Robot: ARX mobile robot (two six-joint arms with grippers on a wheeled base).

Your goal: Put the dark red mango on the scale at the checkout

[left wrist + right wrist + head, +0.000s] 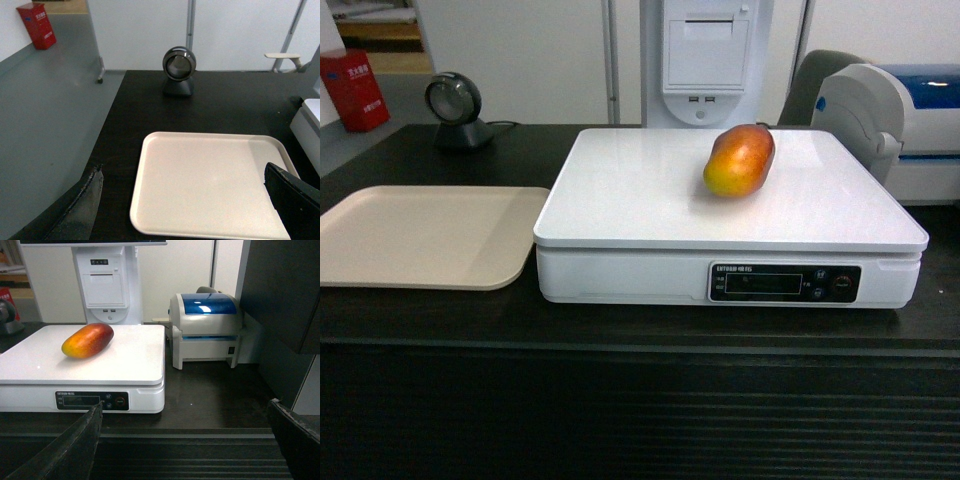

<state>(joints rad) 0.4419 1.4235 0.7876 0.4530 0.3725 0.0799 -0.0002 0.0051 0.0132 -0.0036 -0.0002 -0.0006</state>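
Both sets of jaws are standing wide apart and holding nothing. From the left wrist camera, the left gripper (182, 205) is showing its two dark fingertips (80, 210) at the bottom corners, hovering above a beige tray (210, 185) that is lying flat on the black checkout (225, 105). A round grey scanner (179, 70) is sitting upright at the far edge of the counter beyond the tray.

From the right wrist camera, the right gripper (185, 445) is likewise spreading its fingers at the bottom corners, with the ribbed front of the counter just below them. It is facing the front display strip of the white scale (125, 360), apart from it.

On the scale's flat top, the mango (88, 340) is lying on its side, towards the back, touching nothing but the platform. Its dark red end is pointing away towards the rear and its orange-yellow end towards the front.

Beside the scale, a white-and-blue printer (207, 327) is standing on the counter. Neither gripper is showing in the head view.
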